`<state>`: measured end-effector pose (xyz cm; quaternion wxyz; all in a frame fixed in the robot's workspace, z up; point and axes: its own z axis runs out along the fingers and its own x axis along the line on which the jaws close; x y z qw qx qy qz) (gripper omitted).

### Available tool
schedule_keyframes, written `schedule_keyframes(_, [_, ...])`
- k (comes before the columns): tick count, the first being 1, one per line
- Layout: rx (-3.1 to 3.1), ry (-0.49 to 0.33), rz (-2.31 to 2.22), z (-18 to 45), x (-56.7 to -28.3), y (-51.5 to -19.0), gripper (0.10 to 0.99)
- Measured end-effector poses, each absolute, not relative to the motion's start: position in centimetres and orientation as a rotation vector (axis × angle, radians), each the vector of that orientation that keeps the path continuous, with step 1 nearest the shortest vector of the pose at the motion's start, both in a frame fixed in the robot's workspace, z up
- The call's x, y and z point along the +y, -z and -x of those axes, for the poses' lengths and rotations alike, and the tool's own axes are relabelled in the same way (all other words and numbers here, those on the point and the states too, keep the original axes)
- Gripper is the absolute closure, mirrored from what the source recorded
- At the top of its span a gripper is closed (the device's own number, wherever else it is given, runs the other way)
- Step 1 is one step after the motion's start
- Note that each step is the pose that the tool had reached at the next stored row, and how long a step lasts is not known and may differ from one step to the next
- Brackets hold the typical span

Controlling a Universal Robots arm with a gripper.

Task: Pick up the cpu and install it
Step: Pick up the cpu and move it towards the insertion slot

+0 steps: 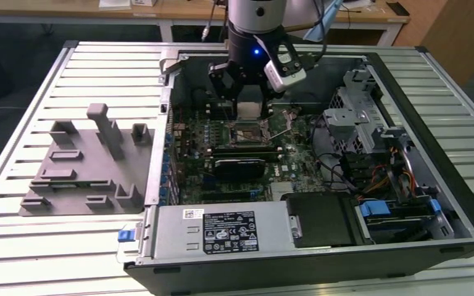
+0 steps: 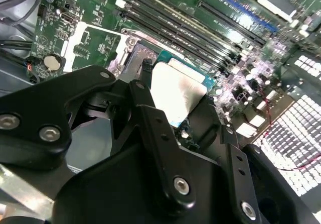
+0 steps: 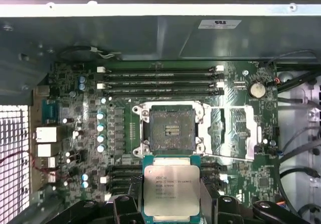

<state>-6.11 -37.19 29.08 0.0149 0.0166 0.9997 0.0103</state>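
Jaws are seen standing wide apart around the cpu (image 3: pixel 171 191), which is clamped by two opposite edges in the gripper (image 3: pixel 171 206). The chip is held flat, its pale metal plate turned toward the first wrist view, over the green motherboard (image 3: pixel 241 83) inside the opened computer case (image 1: pixel 459 185). It is carried just beside the black socket (image 3: pixel 168 128), whose hinged frame (image 3: pixel 241 128) is laid open alongside.
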Motion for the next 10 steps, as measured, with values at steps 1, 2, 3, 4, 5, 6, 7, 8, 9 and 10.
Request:
schedule_keyframes(1, [3.111, -0.029, -0.052, 6.1, -37.0, -28.9, 0.545])
schedule_keyframes(2, [3.111, -0.027, -0.052, 6.0, -36.9, -28.8, 0.545])
schedule_keyframes(3, [3.111, -0.026, -0.053, 6.0, -36.8, -28.7, 0.545])
schedule_keyframes(4, [3.111, -0.024, -0.053, 6.0, -36.6, -28.6, 0.545])
schedule_keyframes(5, [3.111, -0.022, -0.054, 6.0, -36.5, -28.4, 0.545])
schedule_keyframes(6, [3.111, -0.021, -0.054, 5.9, -36.3, -28.3, 0.545])
schedule_keyframes(7, [3.111, -0.019, -0.055, 5.9, -36.0, -28.2, 0.545])
schedule_keyframes(8, [3.111, -0.017, -0.055, 5.9, -35.8, -28.0, 0.545])
schedule_keyframes(9, [3.111, -0.014, -0.055, 5.9, -35.5, -27.9, 0.545])
schedule_keyframes(10, [3.111, -0.012, -0.055, 5.9, -35.2, -27.8, 0.545])
